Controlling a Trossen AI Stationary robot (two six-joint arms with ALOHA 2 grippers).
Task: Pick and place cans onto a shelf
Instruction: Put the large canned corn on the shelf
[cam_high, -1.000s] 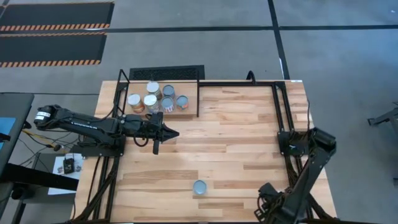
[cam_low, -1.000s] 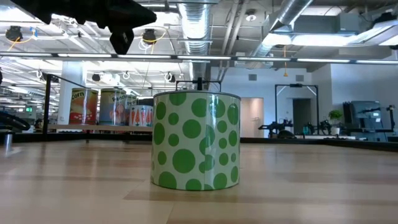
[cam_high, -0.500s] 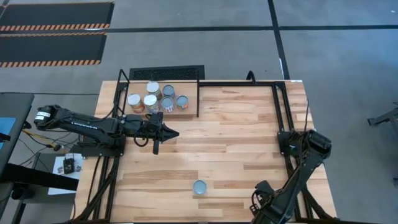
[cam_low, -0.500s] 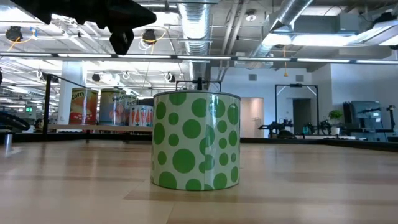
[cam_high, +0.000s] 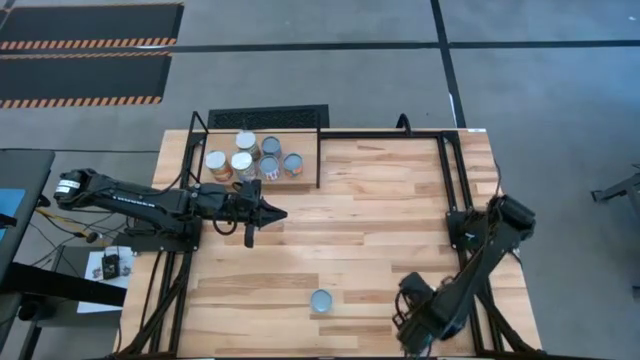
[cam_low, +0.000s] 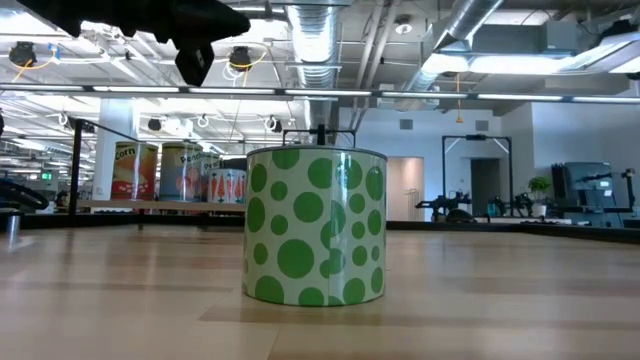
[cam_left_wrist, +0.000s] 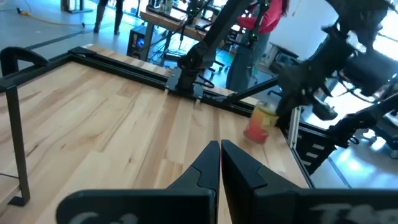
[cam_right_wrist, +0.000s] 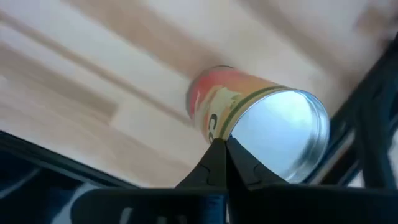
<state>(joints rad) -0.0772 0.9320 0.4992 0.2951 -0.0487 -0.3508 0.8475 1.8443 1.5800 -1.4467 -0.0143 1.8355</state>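
R fingers (cam_right_wrist: 210, 163) just snapped together empty beside the red-and-yellow-labelled, silver-topped tin can (cam_right_wrist: 249, 112) on near-right worktop (cam_right_wrist: 93, 74), L fingers (cam_left_wrist: 205, 167) together too, so I've no pick yet.

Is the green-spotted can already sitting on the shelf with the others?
No, the green-spotted can stands alone on the tabletop, apart from the shelf.

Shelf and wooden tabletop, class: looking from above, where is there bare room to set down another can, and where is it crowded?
The small light-wood shelf in its black rod frame is crowded: six round-topped cans cluster there. The plank tabletop lies bare between the shelf frame and the right-hand black rail, and between the shut left gripper and the lone green-dotted can.
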